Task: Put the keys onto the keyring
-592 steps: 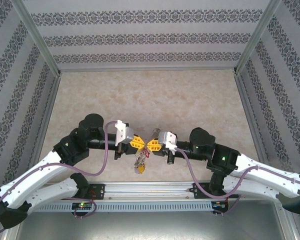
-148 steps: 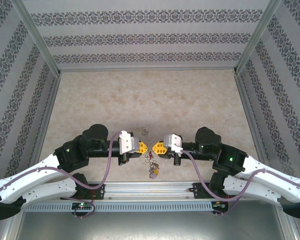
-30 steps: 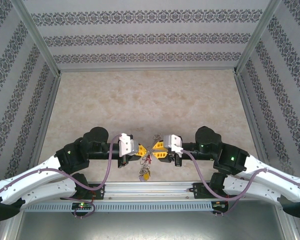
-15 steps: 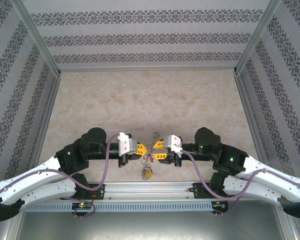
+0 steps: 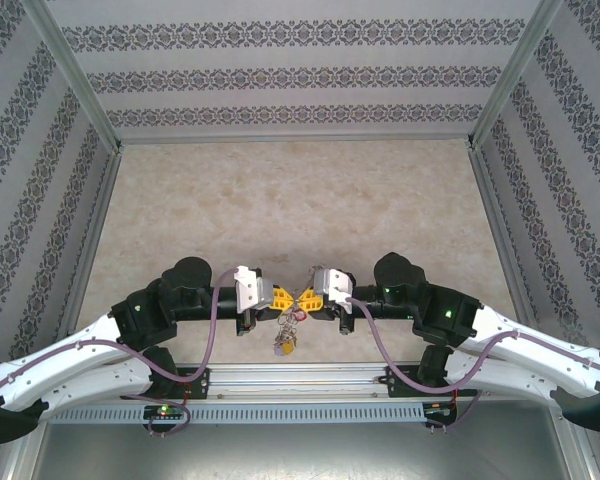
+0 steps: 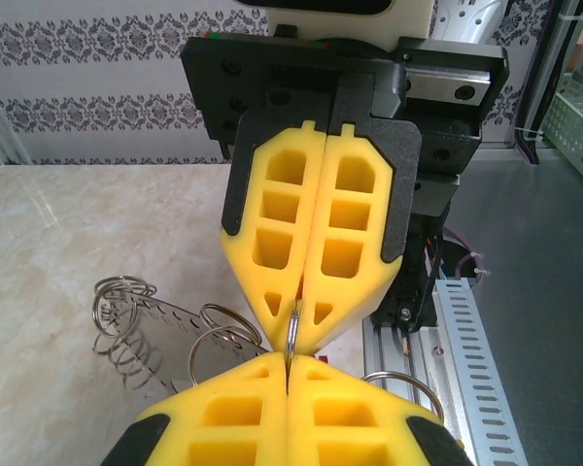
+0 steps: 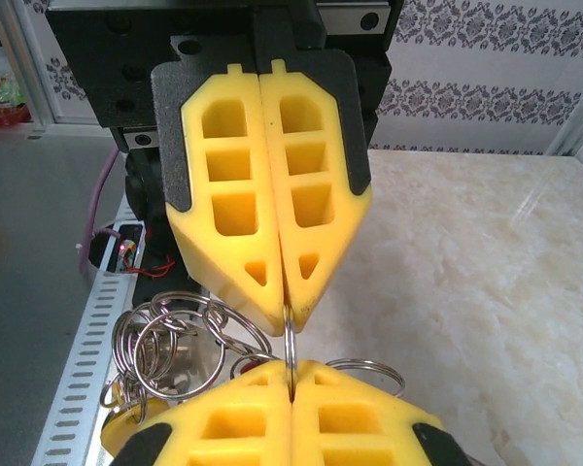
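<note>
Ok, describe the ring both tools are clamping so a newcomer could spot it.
Near the front edge of the beige marble-look table, the left tool and right tool meet tip to tip. The large thin silver wire keyring is pinched edge-on between them. Unlike the silver split rings bunched beside it, it alone is clamped.

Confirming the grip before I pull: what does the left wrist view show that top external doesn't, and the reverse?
Left wrist: the keyring wire edge-on, pinched by both the left tool and the right tool, with other rings beside it. Top external: the bunch of keys and tags trailing from the meeting point toward the arm bases. Both: the two tools tip to tip, shut.
</note>
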Controlling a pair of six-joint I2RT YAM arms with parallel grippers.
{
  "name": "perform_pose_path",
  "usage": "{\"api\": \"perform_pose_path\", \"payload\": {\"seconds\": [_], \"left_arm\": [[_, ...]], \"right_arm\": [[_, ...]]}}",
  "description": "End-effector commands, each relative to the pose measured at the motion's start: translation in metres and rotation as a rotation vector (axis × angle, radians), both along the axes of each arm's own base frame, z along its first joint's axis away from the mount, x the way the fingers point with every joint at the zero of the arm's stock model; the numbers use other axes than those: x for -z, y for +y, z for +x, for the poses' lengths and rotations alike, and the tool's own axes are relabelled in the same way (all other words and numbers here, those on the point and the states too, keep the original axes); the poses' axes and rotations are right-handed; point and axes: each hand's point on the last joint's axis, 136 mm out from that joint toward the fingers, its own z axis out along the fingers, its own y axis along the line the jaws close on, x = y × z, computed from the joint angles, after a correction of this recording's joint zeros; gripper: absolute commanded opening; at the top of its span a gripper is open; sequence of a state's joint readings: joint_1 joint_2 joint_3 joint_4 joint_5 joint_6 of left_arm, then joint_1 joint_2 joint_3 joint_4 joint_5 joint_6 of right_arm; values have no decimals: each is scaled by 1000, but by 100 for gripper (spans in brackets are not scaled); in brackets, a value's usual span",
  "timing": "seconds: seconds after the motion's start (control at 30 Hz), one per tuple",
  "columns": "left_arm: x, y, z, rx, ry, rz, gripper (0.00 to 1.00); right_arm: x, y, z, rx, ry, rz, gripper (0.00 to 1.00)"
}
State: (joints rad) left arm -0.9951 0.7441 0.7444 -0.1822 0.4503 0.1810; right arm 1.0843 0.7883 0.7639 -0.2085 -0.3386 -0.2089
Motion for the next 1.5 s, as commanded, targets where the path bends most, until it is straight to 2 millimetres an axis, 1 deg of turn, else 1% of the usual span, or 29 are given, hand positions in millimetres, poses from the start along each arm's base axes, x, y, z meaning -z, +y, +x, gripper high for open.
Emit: {"api": "perform_pose_path", "payload": {"seconds": [0.0, 0.13, 0.37, 0.43, 0.5, 0.53, 0.6, 0.73, 0.83, 1.0, 1.03, 1.33, 1.47], "left_arm": [[-7, -1, -1, -2, -19, -39, 0], [1, -1, 3, -21, -15, -18, 0], [5, 2, 7, -49, -12, -8, 1], [6, 4, 8, -60, -13, -7, 13], [8, 4, 9, -63, -16, 3, 23], [9, 4, 10, -64, -17, 17, 24], [13, 2, 11, -58, -16, 57, 24], [19, -2, 13, -46, -9, 109, 24], [21, -2, 14, -50, -12, 121, 20], [19, -2, 14, -51, -17, 117, 5], [18, -2, 14, -48, -18, 115, 1], [4, 1, 10, -37, -44, 67, 0], [2, 1, 9, -36, -48, 56, 0]], "right_arm": [[-33, 0, 4, 23, -44, 74, 0], [-36, 2, 8, 37, -40, 58, 0], [-21, 8, 19, 74, -24, -10, 0], [-18, 10, 19, 68, -16, -18, 0], [-17, 12, 18, 57, -12, -24, 0], [-16, 13, 18, 56, -11, -27, 0], [-16, 15, 18, 48, -11, -31, 0], [-17, 17, 17, 32, -13, -32, 0], [-18, 17, 15, 18, -13, -26, 0], [-19, 15, 9, -12, -11, -14, 0], [-20, 15, 7, -17, -13, -10, 0], [-19, 9, 1, -28, -14, 18, 0], [-16, 7, 3, -14, -14, 26, 9]]}}
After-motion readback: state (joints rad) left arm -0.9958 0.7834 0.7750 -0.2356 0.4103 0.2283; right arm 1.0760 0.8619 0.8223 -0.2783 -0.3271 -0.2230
